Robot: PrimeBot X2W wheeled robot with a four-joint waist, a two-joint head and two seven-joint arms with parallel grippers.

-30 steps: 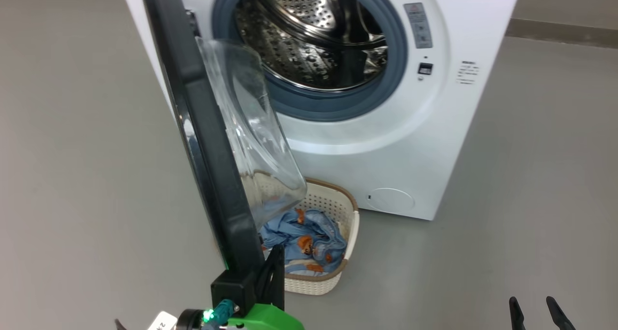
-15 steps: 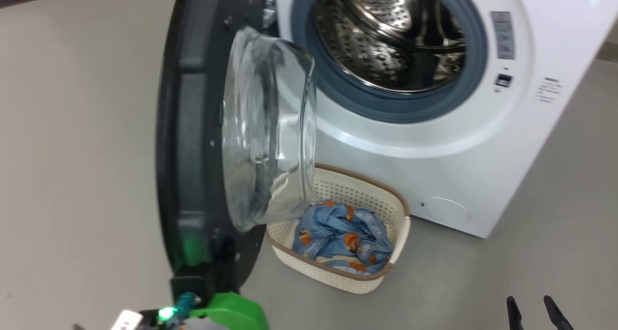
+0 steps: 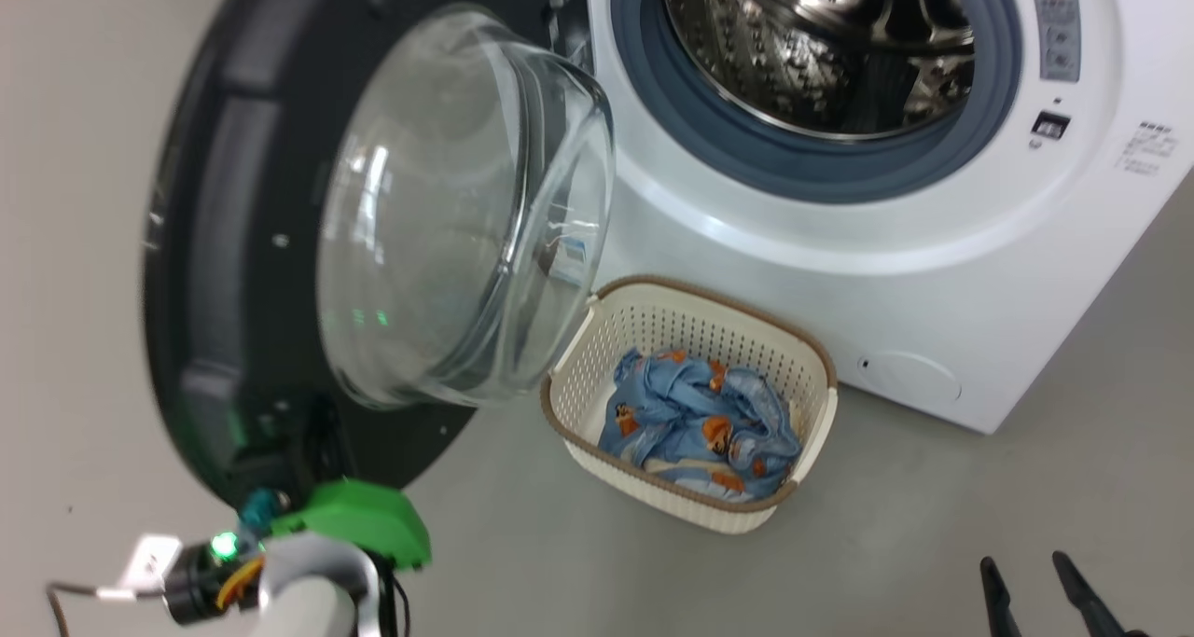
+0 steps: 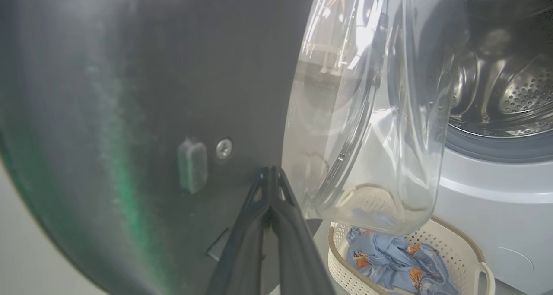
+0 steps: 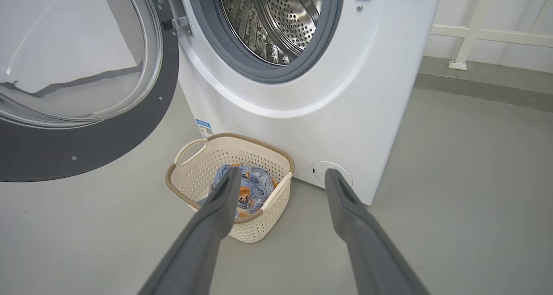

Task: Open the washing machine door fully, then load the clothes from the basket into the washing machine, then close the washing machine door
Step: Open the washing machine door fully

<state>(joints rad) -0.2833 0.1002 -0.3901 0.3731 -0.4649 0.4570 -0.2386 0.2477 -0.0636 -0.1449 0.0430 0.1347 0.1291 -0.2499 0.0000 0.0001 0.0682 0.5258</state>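
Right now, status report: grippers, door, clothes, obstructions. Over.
Left gripper shut, tips against washing machine door, swung open. Right gripper open, empty. Clothes in basket. Drum mouth unobstructed.

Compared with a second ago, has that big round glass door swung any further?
Yes. The camera turned too, but against the front of the washing machine, the washing machine door has swung wider open, leftward, from edge-on to showing its inner face.

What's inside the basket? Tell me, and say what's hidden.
Crumpled light blue clothes with orange-brown figures lie in the basket. Whatever sits beneath them is covered from view.
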